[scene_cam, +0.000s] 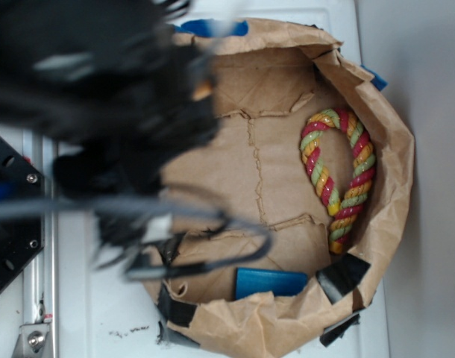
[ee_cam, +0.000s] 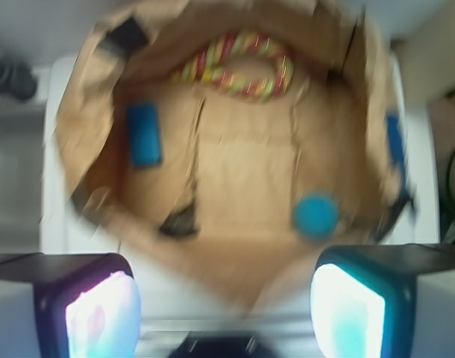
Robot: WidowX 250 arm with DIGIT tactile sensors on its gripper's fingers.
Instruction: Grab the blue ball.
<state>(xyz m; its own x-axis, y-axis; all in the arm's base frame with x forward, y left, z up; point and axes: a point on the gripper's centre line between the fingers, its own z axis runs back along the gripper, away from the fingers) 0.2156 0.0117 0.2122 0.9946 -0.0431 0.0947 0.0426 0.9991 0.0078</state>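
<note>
Paper-walled tray (ee_cam: 86,134) | blue ball (ee_cam: 315,216) near wall, floor around bare | pincer (ee_cam: 227,298) spread apart, empty

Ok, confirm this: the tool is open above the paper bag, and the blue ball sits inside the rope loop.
Not quite. The wrist view shows the ball on the bare bag floor, well apart from the rope loop, near the open tool. The rest holds.
</note>
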